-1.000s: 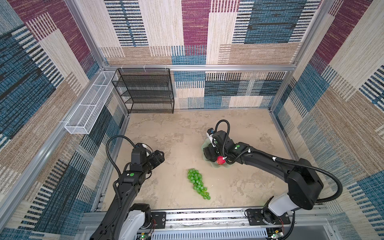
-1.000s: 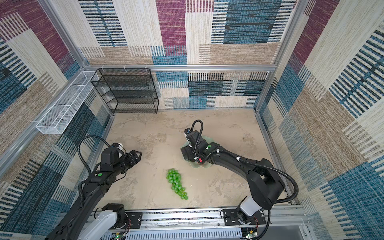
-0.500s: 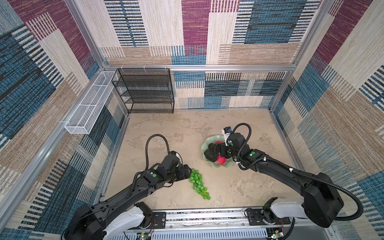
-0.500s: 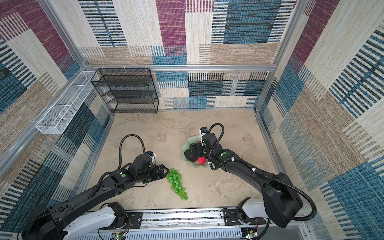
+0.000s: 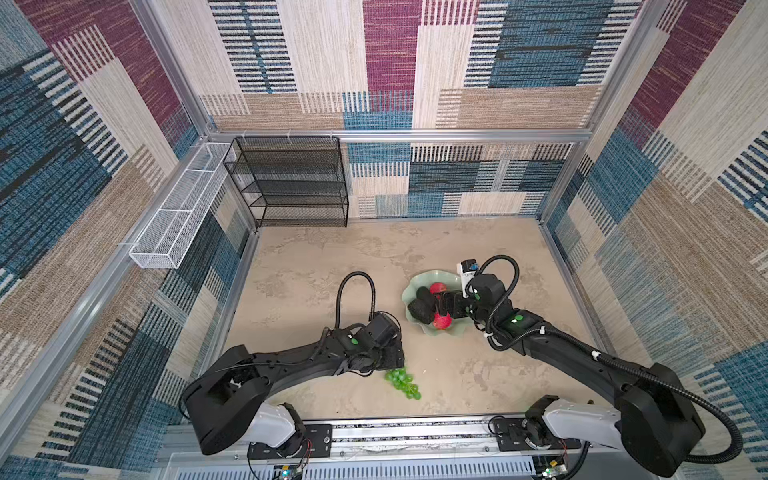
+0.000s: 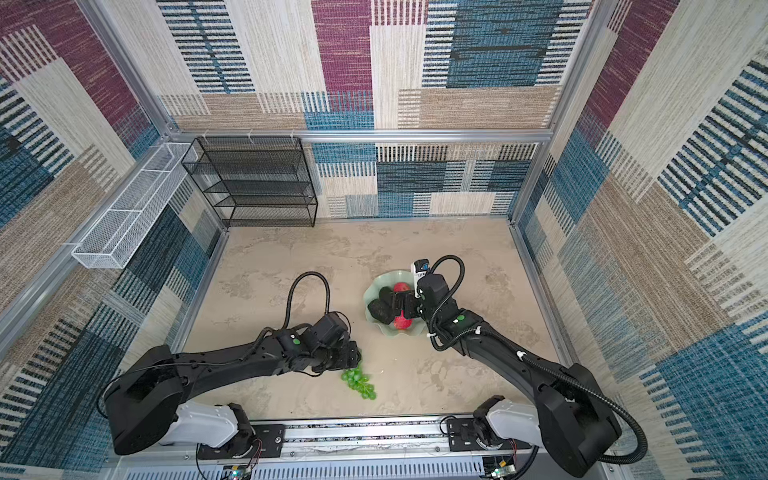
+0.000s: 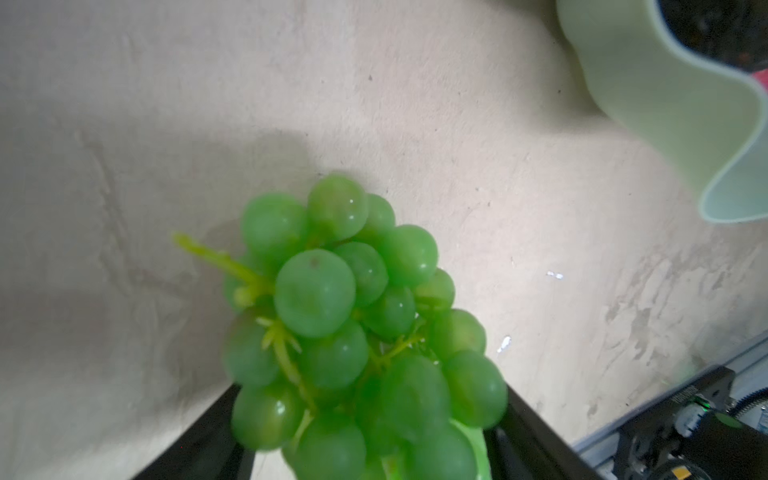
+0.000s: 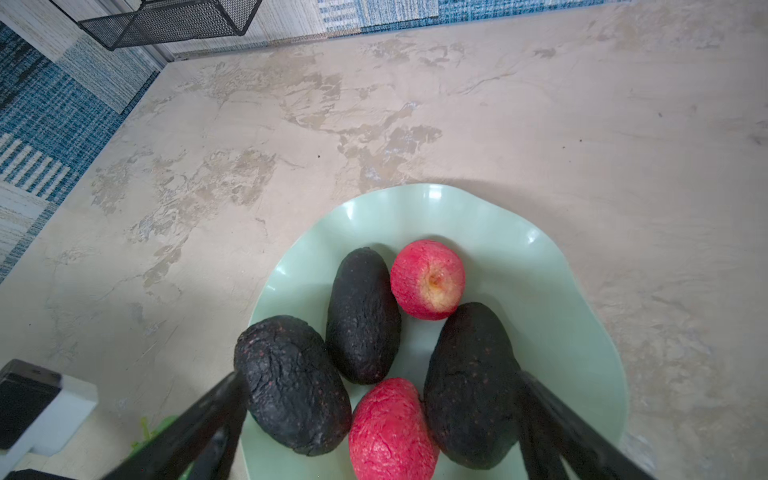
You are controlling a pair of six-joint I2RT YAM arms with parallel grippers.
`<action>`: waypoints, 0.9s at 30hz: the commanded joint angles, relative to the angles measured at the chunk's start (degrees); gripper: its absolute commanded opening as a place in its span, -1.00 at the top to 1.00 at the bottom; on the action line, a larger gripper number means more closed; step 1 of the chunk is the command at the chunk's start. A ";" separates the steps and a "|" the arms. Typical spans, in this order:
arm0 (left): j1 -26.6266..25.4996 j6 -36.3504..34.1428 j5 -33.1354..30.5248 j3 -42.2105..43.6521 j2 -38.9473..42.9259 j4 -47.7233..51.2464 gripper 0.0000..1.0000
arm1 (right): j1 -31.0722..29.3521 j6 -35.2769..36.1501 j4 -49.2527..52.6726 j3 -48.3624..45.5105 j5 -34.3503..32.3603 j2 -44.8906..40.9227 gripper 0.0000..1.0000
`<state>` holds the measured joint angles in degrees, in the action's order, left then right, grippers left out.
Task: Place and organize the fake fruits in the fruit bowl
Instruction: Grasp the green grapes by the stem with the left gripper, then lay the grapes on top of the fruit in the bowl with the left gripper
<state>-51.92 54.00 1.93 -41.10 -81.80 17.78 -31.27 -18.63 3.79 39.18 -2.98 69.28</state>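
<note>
Moved since a second ago: left hand, swung in from the left edge of the table and now set over the upper end of the grapes. Its fingers stand on either side of the bunch, close against it; whether they actually grip it cannot be told. Grapes: one green bunch, lying on the table in both top views, well apart from the bowl, lower end free. Right hand: has drawn back slightly and is over the bowl, spread wide, holding nothing, fingers flanking the fruit. Bowl contents: three black avocados; two red apples, packed touching one another. Also present: black wire shelf at the back wall; white wire basket on the left wall.
</note>
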 commanded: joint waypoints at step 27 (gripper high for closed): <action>0.95 -33.27 -0.12 -25.26 7.06 6.61 0.30 | 9.06 -7.08 -7.34 -6.89 4.64 -7.99 -1.00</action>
<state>-51.35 28.45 -0.64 -62.54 -72.58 24.18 -23.27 -23.09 -0.67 33.17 0.01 62.89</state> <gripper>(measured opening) 0.352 0.996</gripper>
